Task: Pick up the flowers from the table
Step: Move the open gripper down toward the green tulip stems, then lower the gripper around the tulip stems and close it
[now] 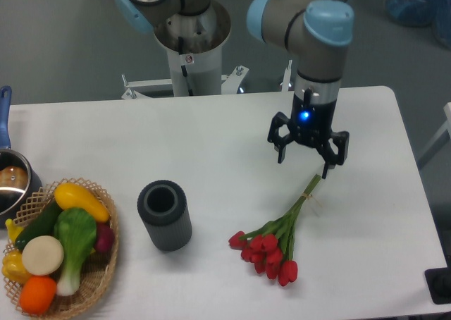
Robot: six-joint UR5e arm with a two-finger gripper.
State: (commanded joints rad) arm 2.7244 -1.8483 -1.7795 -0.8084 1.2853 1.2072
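- While the flowers (271, 239) lie flat on the table (211, 137), right of centre and near the front edge, the step in hand appears to be the approach; no grasp is made yet.
- Gripper (308, 155): fingers spread, nothing between them, pointing down above the table just beyond the pale stem ends.
- Flowers: red heads toward the front, stems running up and to the right, stem ends closest to the gripper.
- Next move, as a judgement: shift toward the front over the tied stems, set the fingers across the stem line, lower, and close on the bundle. The stems lie low on the table, so the descent must go nearly to the surface.
- Basket (106, 263), front left: holds mixed produce, including yellow, green, white and orange pieces.
- Cylinder (164, 215): dark, open-topped, standing between basket and flowers; contents not visible.
- Pot (14, 182), left edge: partly cut off; contents cannot be told.
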